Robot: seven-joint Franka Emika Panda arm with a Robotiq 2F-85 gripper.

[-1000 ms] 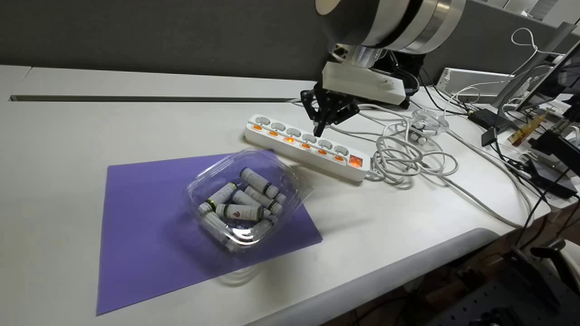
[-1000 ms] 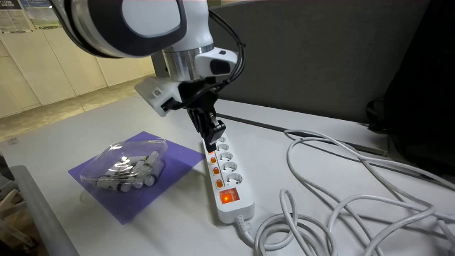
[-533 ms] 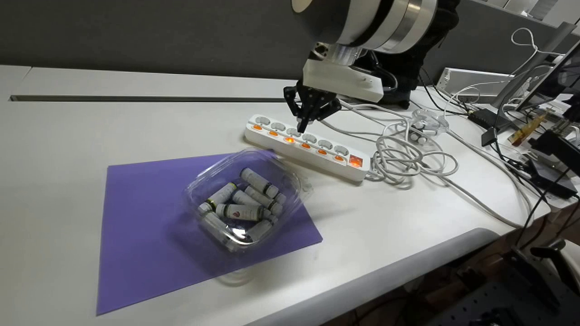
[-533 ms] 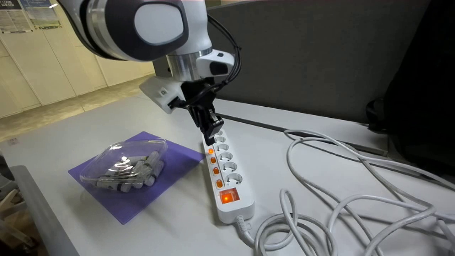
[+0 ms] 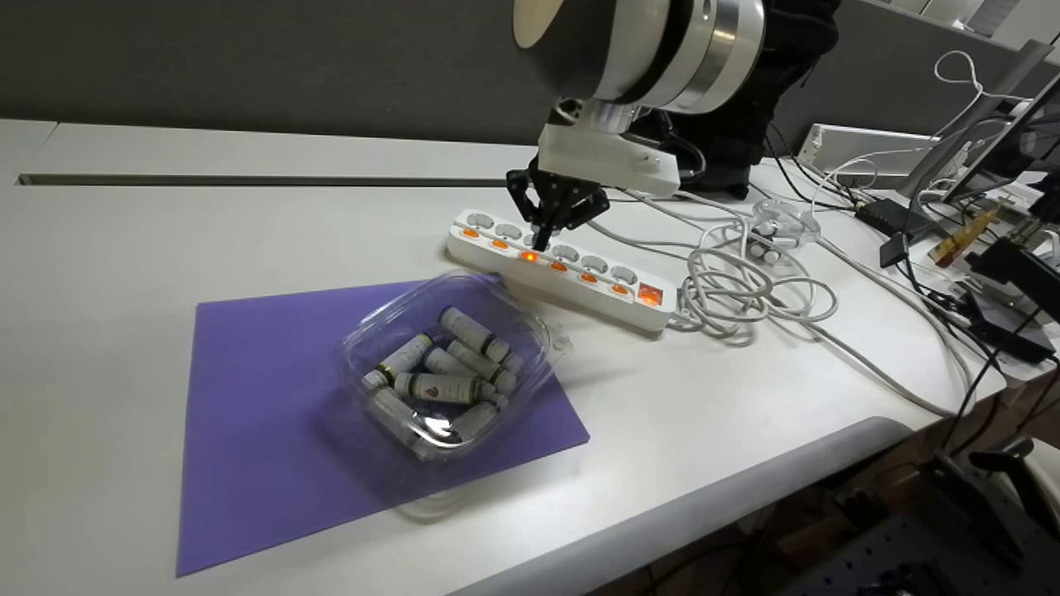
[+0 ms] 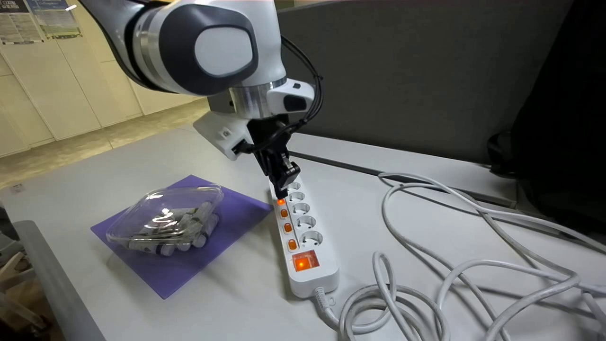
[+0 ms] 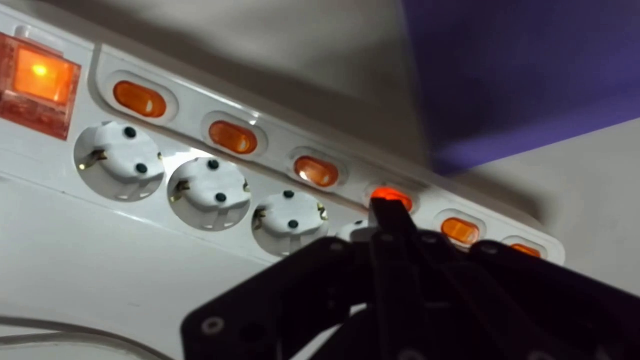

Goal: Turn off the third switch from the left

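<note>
The white power strip (image 5: 596,298) lies on the table with a row of small orange switches. The third switch from the left (image 5: 528,257) glows brighter than the others of the row; it also glows in an exterior view (image 6: 280,201) and in the wrist view (image 7: 392,194). My gripper (image 5: 540,246) is shut and empty, its fingertips together and pointing down at this switch. In the wrist view the gripper (image 7: 390,207) covers the socket-side edge of the lit switch. I cannot tell whether the tips touch it.
A larger lit main switch (image 5: 650,295) sits at the strip's cable end. Coiled white cable (image 5: 737,285) lies beside that end. A clear container (image 5: 451,364) of small bottles stands on a purple sheet (image 5: 265,430) near the strip. A grey partition (image 5: 290,66) rises behind.
My gripper has moved along the strip, away from the cable end, to the third switch, and has then come down closer to it. The strip has not moved, and the switch stays lit.
</note>
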